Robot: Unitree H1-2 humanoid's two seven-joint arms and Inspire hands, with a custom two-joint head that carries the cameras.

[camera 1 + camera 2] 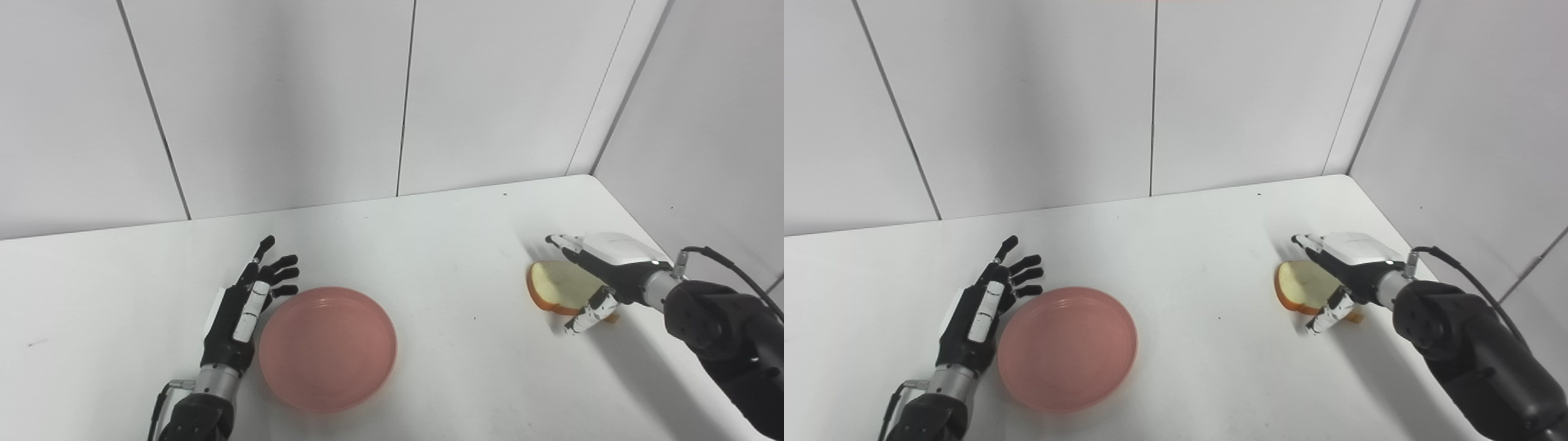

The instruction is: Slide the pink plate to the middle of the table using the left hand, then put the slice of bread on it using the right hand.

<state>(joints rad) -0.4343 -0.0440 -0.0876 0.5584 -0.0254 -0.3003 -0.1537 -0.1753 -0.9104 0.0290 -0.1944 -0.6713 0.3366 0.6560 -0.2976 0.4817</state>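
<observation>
The pink plate sits on the white table, left of the middle and near the front edge. The left hand stands just beside the plate's left rim, palm side turned toward it, fingers spread and straight — it grips nothing, and whether it touches the rim is hard to tell. Well apart, on the right side of the table, lies the slice of bread. The right hand is over the slice, thumb at its near edge and fingers at the far edge — whether they press on the bread cannot be told. The slice looks tilted, its right part hidden under the hand.
</observation>
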